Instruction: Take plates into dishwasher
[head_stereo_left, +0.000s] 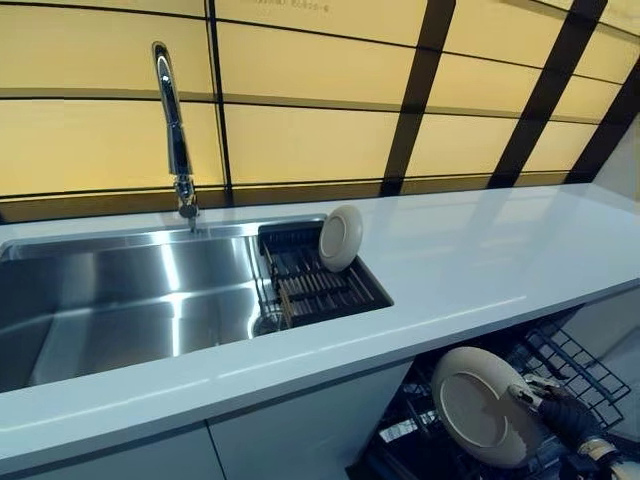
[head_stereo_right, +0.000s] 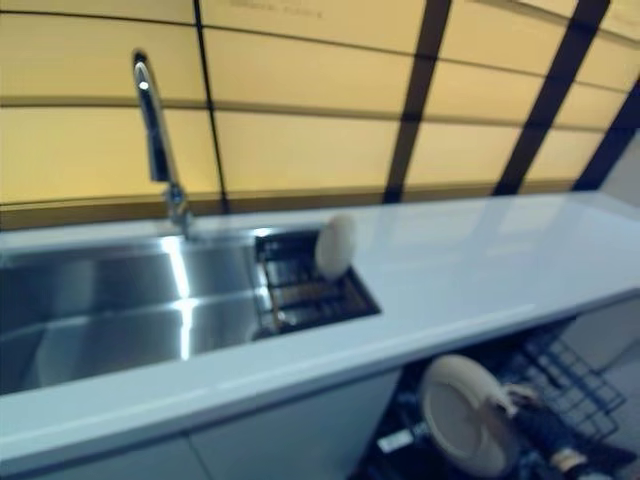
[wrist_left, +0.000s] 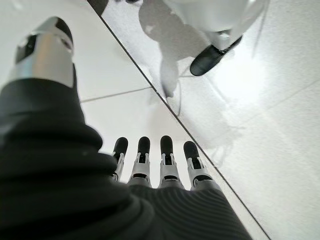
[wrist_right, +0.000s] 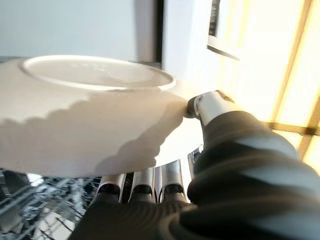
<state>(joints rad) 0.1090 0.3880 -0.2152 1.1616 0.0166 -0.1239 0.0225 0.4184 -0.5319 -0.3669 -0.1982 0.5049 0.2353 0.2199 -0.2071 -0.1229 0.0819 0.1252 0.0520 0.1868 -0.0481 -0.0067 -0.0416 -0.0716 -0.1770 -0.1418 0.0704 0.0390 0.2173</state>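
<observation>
A cream plate (head_stereo_left: 487, 407) is pinched in the right hand (head_stereo_left: 560, 412), thumb on its underside and fingers (wrist_right: 142, 182) curled beneath the rim. It is held on edge, its underside toward the camera, below the counter's front edge and over the dishwasher rack (head_stereo_left: 570, 362), which is pulled out under the white counter (head_stereo_left: 480, 260). A second plate (head_stereo_left: 340, 238) stands upright in the dark drying rack (head_stereo_left: 315, 285) at the right end of the steel sink (head_stereo_left: 120, 300), well apart from the hand. A tap (head_stereo_left: 172, 130) rises behind the sink. The left hand (wrist_left: 150, 165) shows only in its wrist view, fingers straight and holding nothing, above the pale floor (wrist_left: 280, 130).
</observation>
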